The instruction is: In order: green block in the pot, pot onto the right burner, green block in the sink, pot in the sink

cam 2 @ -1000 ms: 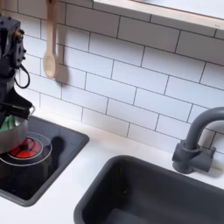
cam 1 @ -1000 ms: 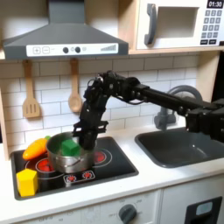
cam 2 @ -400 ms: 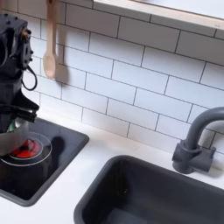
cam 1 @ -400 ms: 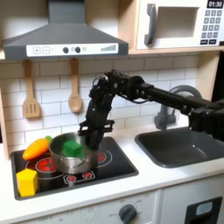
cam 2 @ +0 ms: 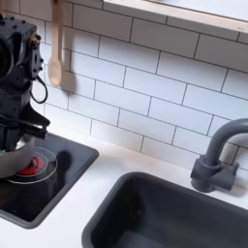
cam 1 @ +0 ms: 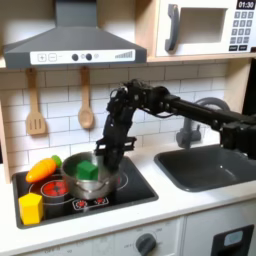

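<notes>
The shiny steel pot stands on the black cooktop, and the small green block lies inside it. My gripper reaches down from the first exterior view's right and is shut inside the pot, against its right wall. In the second exterior view the gripper hangs over the pot at the left edge. The red ring of the right burner peeks out beside the pot, and is partly covered as the burner there too. The dark grey sink lies to the first exterior view's right.
A yellow block and an orange carrot rest on the cooktop's left side. Wooden utensils hang on the tiled wall. The dark faucet curves over the sink. A range hood and microwave hang above.
The gripper has dragged the pot with the green block toward the first exterior view's right, partly over the right burner's red ring. More of the pot and gripper shows in the second exterior view.
</notes>
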Controlling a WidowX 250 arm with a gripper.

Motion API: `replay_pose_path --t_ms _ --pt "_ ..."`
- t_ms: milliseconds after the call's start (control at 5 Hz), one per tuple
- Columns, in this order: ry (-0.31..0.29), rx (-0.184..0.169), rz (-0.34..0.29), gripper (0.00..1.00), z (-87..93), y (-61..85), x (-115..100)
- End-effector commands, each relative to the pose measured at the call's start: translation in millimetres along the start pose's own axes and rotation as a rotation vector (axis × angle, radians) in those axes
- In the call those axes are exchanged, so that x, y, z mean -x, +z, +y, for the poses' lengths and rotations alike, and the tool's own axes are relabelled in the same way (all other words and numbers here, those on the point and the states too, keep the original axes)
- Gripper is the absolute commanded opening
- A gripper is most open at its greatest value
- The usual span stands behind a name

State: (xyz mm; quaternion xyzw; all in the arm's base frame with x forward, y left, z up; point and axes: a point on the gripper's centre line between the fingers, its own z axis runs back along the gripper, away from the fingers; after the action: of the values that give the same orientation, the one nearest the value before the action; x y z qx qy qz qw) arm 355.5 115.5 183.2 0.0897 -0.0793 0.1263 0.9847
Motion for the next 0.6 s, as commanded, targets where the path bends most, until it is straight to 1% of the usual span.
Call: replay_pose_path --t_ms 0,200,400 --pt "-0.015 0.014 0.012 0.00 -5.4 -0.6 8.0" --pt "-0.019 0.023 0.009 0.00 -7.4 4.1 12.4" --pt "-0.042 0.032 0.003 0.00 -14.1 7.4 15.5"
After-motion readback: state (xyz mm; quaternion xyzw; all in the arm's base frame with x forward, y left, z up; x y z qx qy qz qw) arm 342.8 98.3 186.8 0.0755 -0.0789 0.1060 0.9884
